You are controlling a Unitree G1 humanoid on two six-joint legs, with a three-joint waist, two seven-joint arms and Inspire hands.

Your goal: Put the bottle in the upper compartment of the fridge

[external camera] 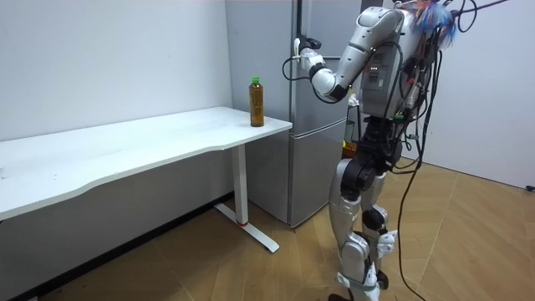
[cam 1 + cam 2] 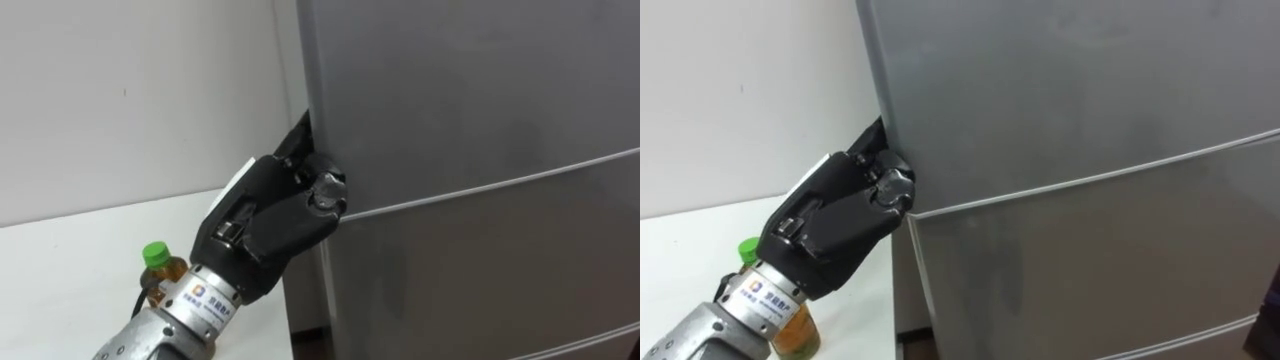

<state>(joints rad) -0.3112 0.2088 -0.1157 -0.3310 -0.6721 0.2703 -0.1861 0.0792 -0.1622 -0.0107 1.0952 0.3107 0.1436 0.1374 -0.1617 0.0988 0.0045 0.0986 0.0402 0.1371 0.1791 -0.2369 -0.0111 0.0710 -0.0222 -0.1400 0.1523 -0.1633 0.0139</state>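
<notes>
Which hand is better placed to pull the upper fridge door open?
The left. Its left hand rests at the side edge of the upper fridge door, just above the seam between doors. The bottle stands on the table beside that arm.

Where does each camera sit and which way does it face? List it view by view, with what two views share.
Left eye view: on the robot's head, facing the fridge door edge; left hand and forearm show, bottle behind on the table.
Right eye view: same head, slightly aside, same aim, same hand at the edge.
Room view: standing off in the room, facing the whole standing robot beside the fridge.
Shared: all show the left hand at the upper door's edge and the bottle on the table.
</notes>
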